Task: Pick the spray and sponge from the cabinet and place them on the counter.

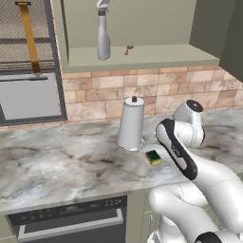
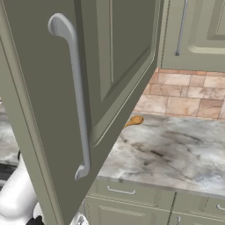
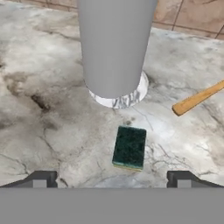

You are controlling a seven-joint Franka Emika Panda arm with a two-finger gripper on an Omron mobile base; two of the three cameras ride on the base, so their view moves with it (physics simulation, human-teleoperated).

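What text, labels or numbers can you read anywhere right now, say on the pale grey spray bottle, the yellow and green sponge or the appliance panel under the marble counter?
No text can be read.
Pale grey spray bottle on the olive-green cabinet shelf: no label shows.
Yellow sponge with dark green top on the veined marble counter: bare.
White tapered paper-towel roll: plain.
Dark appliance control panel below the counter: faint light marks, too small and blurred to read.
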